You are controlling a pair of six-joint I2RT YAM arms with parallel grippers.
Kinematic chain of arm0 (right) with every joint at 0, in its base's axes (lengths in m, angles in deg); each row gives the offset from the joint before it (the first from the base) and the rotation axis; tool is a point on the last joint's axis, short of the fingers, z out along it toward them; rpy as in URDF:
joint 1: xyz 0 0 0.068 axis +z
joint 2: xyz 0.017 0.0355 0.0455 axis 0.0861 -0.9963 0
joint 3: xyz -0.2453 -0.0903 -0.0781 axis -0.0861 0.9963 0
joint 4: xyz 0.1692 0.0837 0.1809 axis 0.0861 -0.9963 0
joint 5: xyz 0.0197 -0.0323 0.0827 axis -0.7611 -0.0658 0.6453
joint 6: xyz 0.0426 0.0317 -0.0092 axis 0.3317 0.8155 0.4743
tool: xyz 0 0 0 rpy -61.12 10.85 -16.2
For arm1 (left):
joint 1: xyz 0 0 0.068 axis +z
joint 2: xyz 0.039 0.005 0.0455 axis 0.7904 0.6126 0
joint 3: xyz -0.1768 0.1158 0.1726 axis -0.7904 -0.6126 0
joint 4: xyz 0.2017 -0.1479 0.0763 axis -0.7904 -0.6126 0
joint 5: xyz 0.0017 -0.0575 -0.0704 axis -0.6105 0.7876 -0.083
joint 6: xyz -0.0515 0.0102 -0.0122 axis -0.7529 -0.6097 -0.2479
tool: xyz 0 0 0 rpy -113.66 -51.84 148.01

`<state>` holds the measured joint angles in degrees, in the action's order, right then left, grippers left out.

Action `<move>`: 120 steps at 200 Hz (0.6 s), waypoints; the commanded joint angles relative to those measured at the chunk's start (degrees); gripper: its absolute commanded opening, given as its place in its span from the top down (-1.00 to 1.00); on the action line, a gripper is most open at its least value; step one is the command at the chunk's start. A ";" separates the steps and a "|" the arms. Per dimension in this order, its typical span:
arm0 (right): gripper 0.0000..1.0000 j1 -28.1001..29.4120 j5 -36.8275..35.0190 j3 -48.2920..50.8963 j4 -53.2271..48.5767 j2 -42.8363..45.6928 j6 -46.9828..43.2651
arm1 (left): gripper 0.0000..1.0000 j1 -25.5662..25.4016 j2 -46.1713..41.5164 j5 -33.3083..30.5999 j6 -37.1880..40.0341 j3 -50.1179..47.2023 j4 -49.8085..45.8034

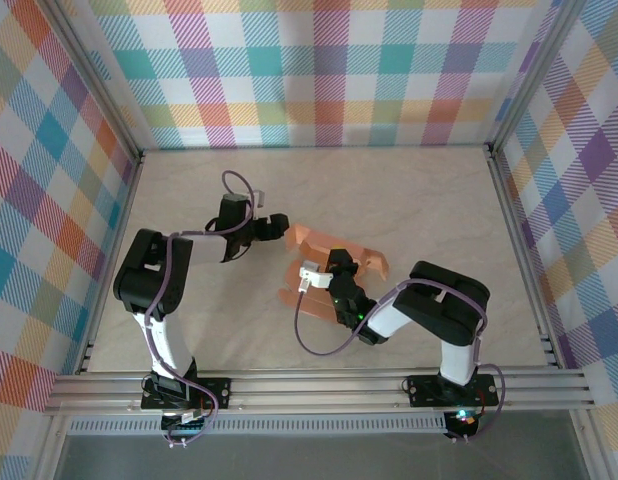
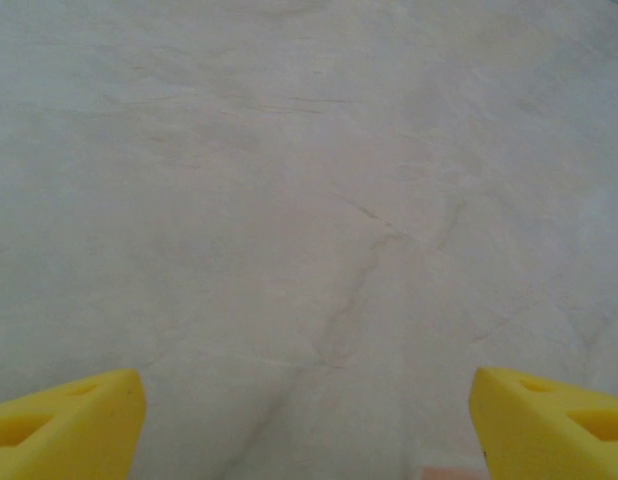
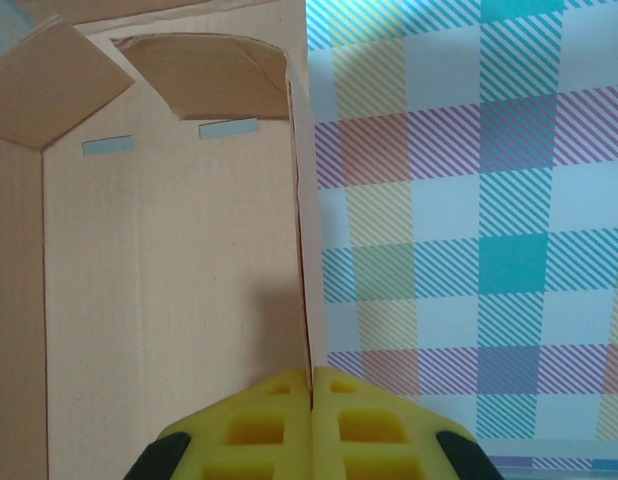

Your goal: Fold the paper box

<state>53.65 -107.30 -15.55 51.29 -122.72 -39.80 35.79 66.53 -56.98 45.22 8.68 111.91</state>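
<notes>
My left gripper [image 2: 309, 430] hangs over the table [image 2: 309, 180], a pale, marble-like surface crossed by faint grey veins, one of them forking near the middle of my view. My two yellow fingertips [image 2: 69, 420] poke in at the bottom corners, spread wide with bare tabletop between them. At the very bottom edge, just beside the fingertip in the right corner, sits a small pinkish sliver [image 2: 451, 473], too blurred for me to identify.
</notes>
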 commanded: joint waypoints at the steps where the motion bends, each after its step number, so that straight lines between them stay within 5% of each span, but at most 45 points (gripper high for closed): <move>1: 1.00 0.52 3.31 0.72 -10.86 5.22 8.31 | -0.67 -1.24 -0.48 4.94 4.01 -1.95 5.49; 24: 1.00 -0.03 4.44 0.65 -18.67 8.60 12.79 | -0.59 -1.57 0.52 8.85 4.82 -1.70 5.94; 120: 1.00 -0.87 4.44 0.27 -15.84 5.85 12.02 | -0.14 -2.86 -2.76 17.84 2.88 -10.83 16.88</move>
<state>52.77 -104.98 -15.25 37.22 -115.09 -30.12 34.09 66.55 -43.30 48.04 0.14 123.73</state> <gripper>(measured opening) 0.042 0.615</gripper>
